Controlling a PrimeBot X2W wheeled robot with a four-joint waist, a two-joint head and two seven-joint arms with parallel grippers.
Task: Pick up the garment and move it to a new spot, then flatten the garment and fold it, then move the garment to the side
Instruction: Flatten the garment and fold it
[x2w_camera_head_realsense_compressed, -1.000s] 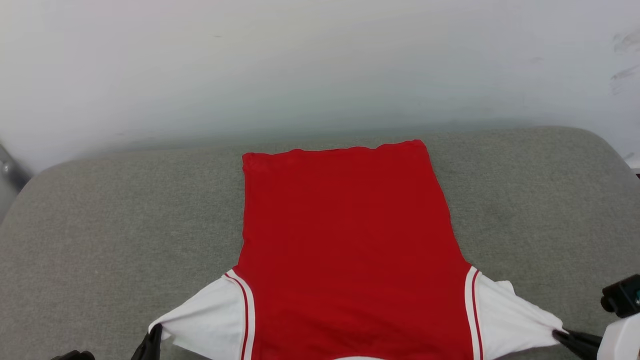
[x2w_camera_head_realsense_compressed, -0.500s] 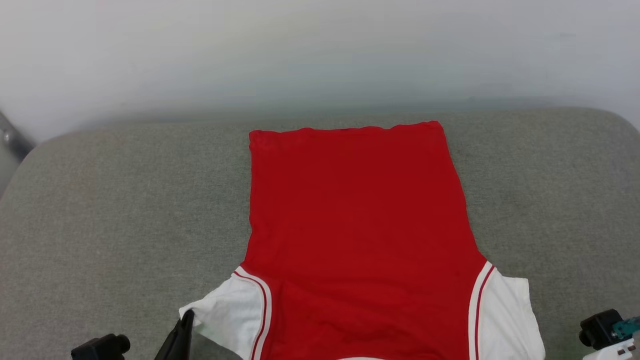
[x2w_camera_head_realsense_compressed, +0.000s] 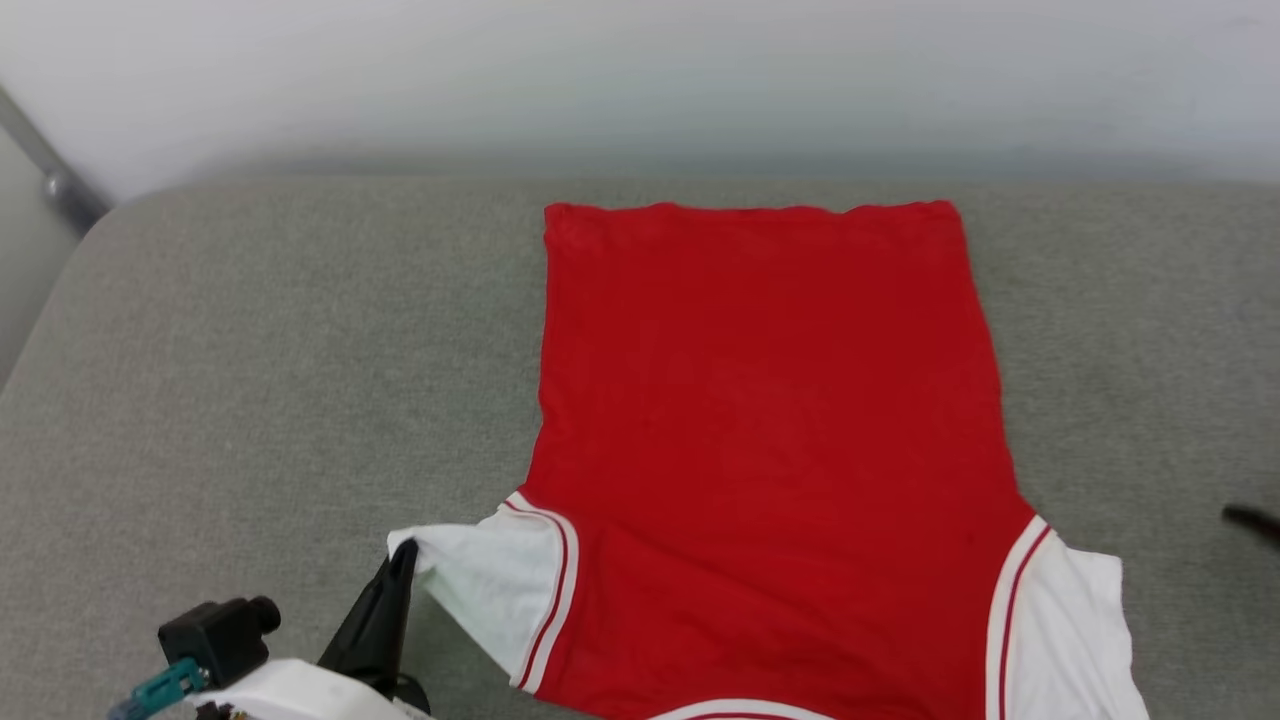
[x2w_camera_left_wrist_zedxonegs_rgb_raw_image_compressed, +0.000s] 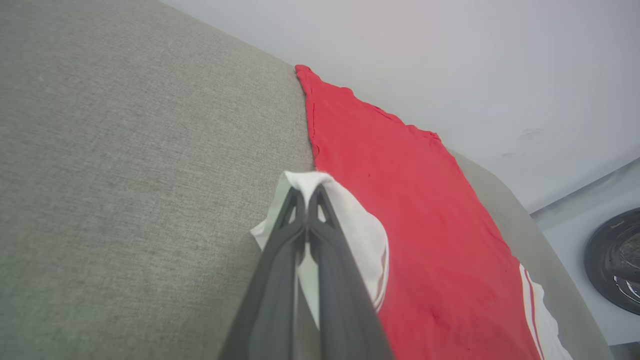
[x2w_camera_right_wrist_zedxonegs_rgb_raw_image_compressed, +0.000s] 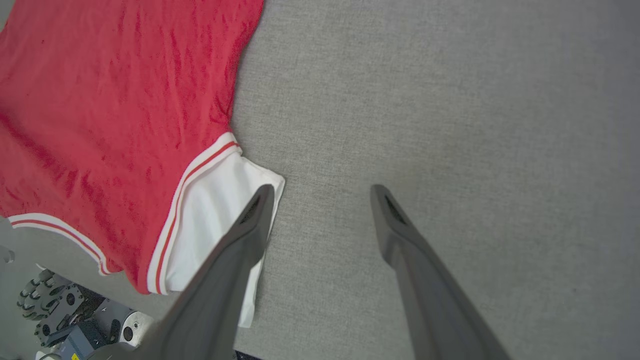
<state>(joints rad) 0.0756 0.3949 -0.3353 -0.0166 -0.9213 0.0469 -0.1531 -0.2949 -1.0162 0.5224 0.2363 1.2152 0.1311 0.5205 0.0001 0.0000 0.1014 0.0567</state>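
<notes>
The garment (x2w_camera_head_realsense_compressed: 770, 430), a red shirt with white striped sleeves, lies spread flat on the grey cushioned surface (x2w_camera_head_realsense_compressed: 250, 380), hem toward the wall. My left gripper (x2w_camera_head_realsense_compressed: 402, 560) is shut on the tip of the garment's left white sleeve (x2w_camera_left_wrist_zedxonegs_rgb_raw_image_compressed: 350, 225), lifting it slightly; in the left wrist view the gripper (x2w_camera_left_wrist_zedxonegs_rgb_raw_image_compressed: 306, 192) pinches that white cloth. My right gripper (x2w_camera_right_wrist_zedxonegs_rgb_raw_image_compressed: 322, 192) stands open above bare grey cushion, just beside the right white sleeve (x2w_camera_right_wrist_zedxonegs_rgb_raw_image_compressed: 215, 210), with nothing between its fingers. One dark right fingertip (x2w_camera_head_realsense_compressed: 1250, 520) peeks in at the head view's right edge.
A pale wall (x2w_camera_head_realsense_compressed: 640, 80) runs behind the cushion. A metal bar (x2w_camera_head_realsense_compressed: 50, 170) stands at the far left corner. A dark round object (x2w_camera_left_wrist_zedxonegs_rgb_raw_image_compressed: 615, 260) shows beyond the cushion's edge in the left wrist view. Robot hardware (x2w_camera_right_wrist_zedxonegs_rgb_raw_image_compressed: 55, 310) lies below the cushion's near edge.
My right gripper has let go of the right sleeve and opened; the sleeve now lies on the cushion. The head camera has shifted, so the whole scene sits higher and further right.
</notes>
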